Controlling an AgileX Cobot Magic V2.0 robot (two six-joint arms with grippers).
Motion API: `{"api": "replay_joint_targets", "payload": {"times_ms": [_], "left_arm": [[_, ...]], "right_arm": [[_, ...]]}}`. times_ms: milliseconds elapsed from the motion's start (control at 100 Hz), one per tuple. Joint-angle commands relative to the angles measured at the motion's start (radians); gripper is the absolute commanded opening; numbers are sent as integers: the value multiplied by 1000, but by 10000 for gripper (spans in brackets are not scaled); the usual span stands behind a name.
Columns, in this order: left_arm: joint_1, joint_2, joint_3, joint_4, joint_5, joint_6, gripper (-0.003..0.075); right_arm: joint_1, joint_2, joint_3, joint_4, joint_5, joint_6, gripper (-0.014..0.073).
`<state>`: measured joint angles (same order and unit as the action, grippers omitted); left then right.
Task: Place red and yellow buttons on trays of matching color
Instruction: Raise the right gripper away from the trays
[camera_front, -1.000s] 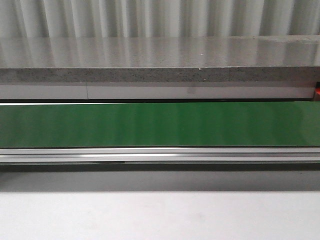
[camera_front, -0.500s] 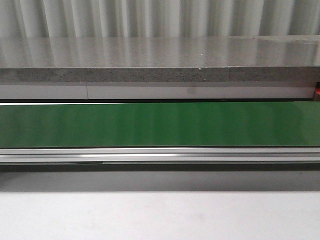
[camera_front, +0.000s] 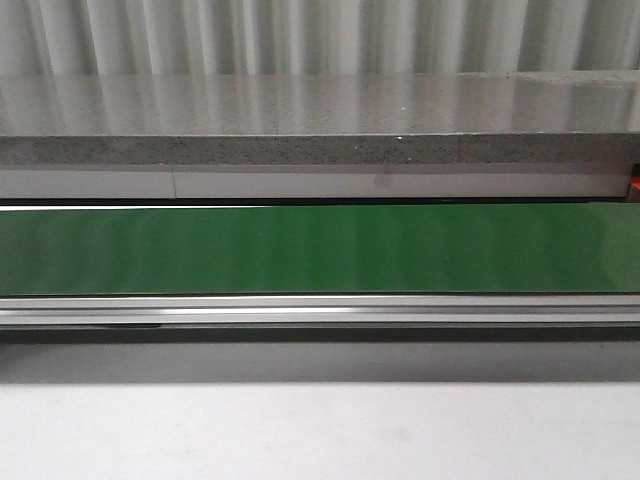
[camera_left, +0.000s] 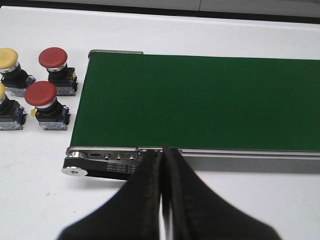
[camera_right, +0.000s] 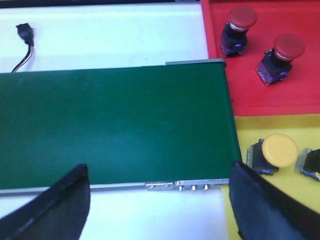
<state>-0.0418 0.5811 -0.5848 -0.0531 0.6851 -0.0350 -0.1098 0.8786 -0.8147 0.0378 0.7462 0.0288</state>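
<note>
Left hand (camera_left: 162, 200): I am seeing it closed, gripping nothing.
Right hand (camera_right: 160, 200): I am seeing it spread wide, carrying nothing.

Surface finishes: belt, frame, buttons, trays

The conveyor belt (camera_front: 320, 250) is a smooth green sheet with a soft sheen; its side rail (camera_front: 320, 312) looks like brushed metal. The red buttons (camera_left: 41, 93) carry smooth plastic-looking caps (the yellow buttons (camera_right: 280, 150) likewise). The red tray (camera_right: 280, 95) and yellow tray (camera_right: 270, 200) appear matt. The countertop (camera_front: 320, 150) at 12 o'clock looks like speckled, polished stone. The table (camera_left: 40, 200) is matt white.
</note>
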Motion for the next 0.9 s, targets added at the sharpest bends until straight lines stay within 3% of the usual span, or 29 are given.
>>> {"api": "replay_joint_targets", "payload": {"times_ms": [0, 80, 270, 390, 890], "left_arm": [[-8, 1, -28, -13, -65, -1, -20], [-8, 1, -28, -13, -65, -1, -20], [-8, 1, -28, -13, -65, -1, -20], [-8, 1, -28, -13, -65, -1, -20], [-8, 1, -28, -13, -65, -1, -20]], "right_arm": [[16, -66, 17, -3, -45, -11, 533], [24, -111, 47, -3, -45, -11, 444], [24, -175, 83, -3, -45, -11, 95], [24, -178, 83, -3, -45, -11, -75], [24, -178, 83, -3, -44, -11, -67]]}}
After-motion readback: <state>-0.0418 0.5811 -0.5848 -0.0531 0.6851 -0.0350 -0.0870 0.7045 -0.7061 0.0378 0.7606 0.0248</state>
